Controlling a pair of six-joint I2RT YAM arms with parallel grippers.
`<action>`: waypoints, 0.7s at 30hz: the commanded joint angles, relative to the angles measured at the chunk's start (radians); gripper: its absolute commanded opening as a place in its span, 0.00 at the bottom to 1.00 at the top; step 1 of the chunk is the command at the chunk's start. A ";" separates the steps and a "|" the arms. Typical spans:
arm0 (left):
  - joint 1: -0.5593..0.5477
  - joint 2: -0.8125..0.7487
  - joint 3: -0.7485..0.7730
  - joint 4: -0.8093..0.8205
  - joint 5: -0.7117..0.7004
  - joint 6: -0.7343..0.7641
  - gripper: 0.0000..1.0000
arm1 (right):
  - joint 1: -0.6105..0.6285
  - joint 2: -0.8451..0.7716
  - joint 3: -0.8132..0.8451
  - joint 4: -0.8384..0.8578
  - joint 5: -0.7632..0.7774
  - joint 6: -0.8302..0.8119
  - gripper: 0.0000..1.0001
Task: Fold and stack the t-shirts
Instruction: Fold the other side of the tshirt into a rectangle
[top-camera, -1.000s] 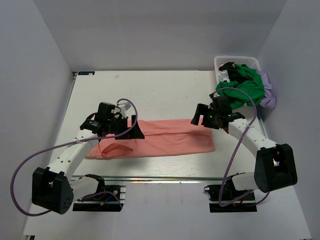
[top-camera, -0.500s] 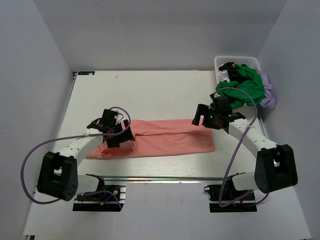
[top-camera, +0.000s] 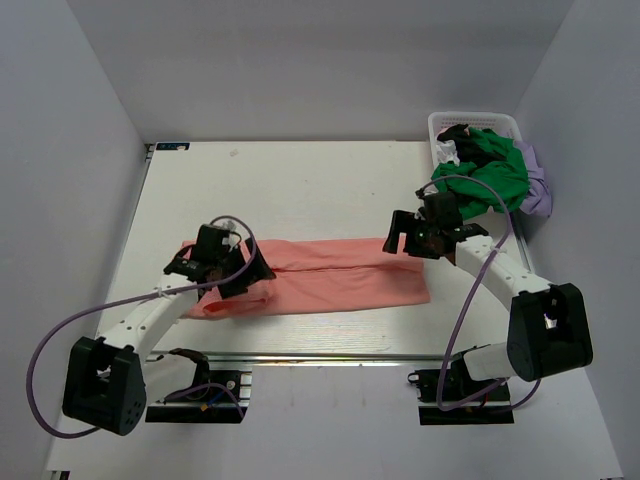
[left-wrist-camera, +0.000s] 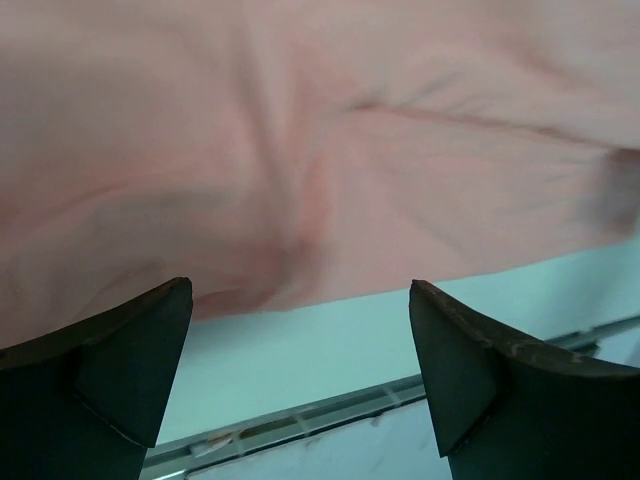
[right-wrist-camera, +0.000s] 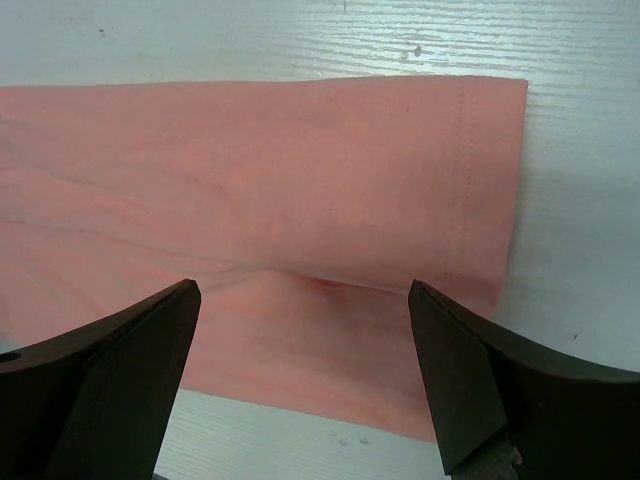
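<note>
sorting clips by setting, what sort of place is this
Probably a robot lab cell: bare white table walled by plain grey panels, left arm and right arm bolted at its near edge.

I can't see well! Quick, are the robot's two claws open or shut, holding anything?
Left gripper: open, holding nothing, over the pink t-shirt.
Right gripper: open, holding nothing, over the same shirt.

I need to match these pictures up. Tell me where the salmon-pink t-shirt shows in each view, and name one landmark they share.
Top external: the salmon-pink t-shirt lies as a long strip across the near middle of the white table.
Left wrist: the t-shirt fills the upper two thirds.
Right wrist: the t-shirt runs from the left edge to its hem at right.
Shared landmark: the white table bordering the cloth.
</note>
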 joint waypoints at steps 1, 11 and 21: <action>-0.006 -0.029 0.154 0.067 0.080 0.055 0.99 | 0.003 0.007 0.044 0.036 -0.034 -0.040 0.90; 0.024 0.313 0.305 0.024 0.077 0.067 0.99 | 0.008 0.174 0.081 0.125 -0.098 -0.020 0.90; 0.115 0.303 0.225 -0.009 -0.201 -0.057 0.99 | 0.011 0.328 0.130 0.049 -0.117 -0.060 0.90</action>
